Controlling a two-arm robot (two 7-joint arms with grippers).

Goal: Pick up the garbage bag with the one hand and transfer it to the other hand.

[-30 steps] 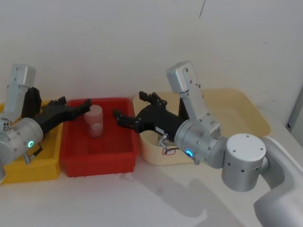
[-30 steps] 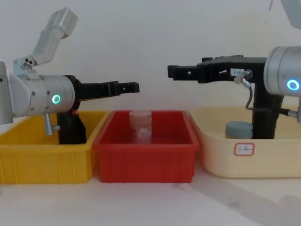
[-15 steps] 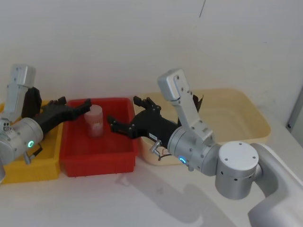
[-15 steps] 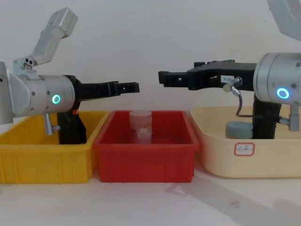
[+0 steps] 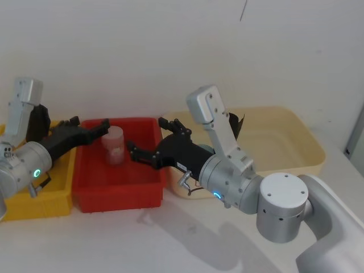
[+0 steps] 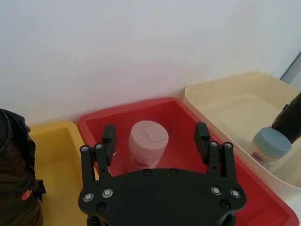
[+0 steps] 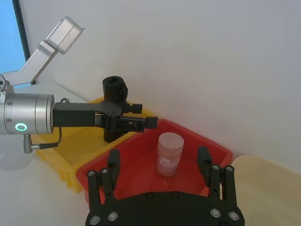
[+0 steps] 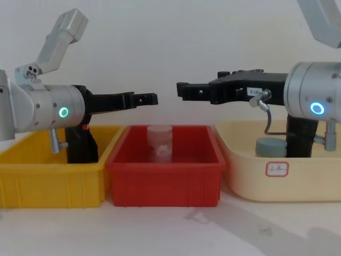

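Note:
The garbage bag (image 8: pixel 80 143), a tall matte black roll, stands upright in the yellow bin (image 8: pixel 48 181) and is also seen as the garbage bag (image 7: pixel 114 106) from the right wrist. My left gripper (image 8: pixel 146 98), on the green-ringed arm, is open and holds nothing. It hovers above the red bin's left part, to the right of the bag and clear of it. My right gripper (image 8: pixel 184 89), on the blue-ringed arm, is open with nothing in it and reaches leftward over the red bin (image 8: pixel 165 181), facing the left gripper (image 5: pixel 88 125) across a small gap.
A translucent pinkish jar (image 8: pixel 159 141) stands in the red bin below both grippers. The cream tub (image 8: pixel 298 181) at the right holds a blue-lidded jar (image 8: pixel 270 146) and another upright black object (image 8: pixel 301 136). A white wall stands close behind the bins.
My right gripper has swung left from over the cream tub's edge to above the red bin, closer to the left gripper. The left arm and the bag have not moved.

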